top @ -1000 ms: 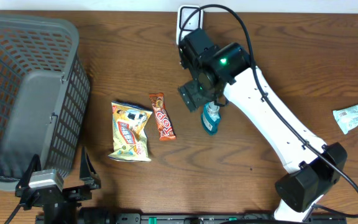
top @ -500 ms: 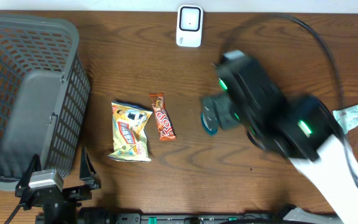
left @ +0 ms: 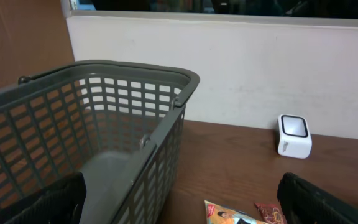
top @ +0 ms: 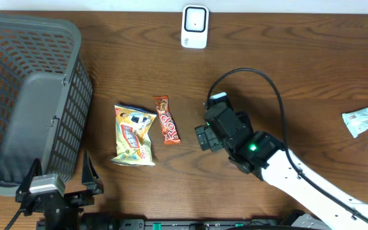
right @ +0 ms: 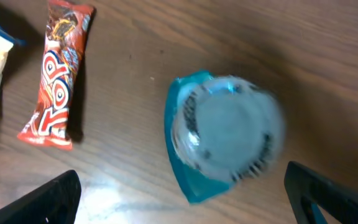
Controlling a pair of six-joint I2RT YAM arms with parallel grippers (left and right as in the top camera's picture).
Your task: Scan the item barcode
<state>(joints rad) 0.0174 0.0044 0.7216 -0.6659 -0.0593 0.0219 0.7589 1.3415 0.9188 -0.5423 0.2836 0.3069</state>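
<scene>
Blue bottle [right: 222, 140] stands free on worktop [right: 328, 74], seen end-on, long axis apparently vertical, directly below right jaws: spread wide, gripping nothing. Scanner [top: 195, 27] well beyond, at far edge. Left jaws also wide, empty, beside basket [left: 135, 124]; right arm nearer.

Your right arm [top: 312, 182] is a smooth white shell that ends in a blocky black wrist housing [top: 232, 131] with a small green light [top: 253, 148] glowing on it. A thin black cable [top: 280, 118] loops out of that housing and runs back over the white link. Your left gripper [top: 61, 163] shows two black tapered fingers [top: 89, 171] either side of a pale grey metal block [top: 46, 184], above a black base rail [top: 171, 223]. In your wrist views the fingertips [right: 48, 199] are matte black wedges.
</scene>
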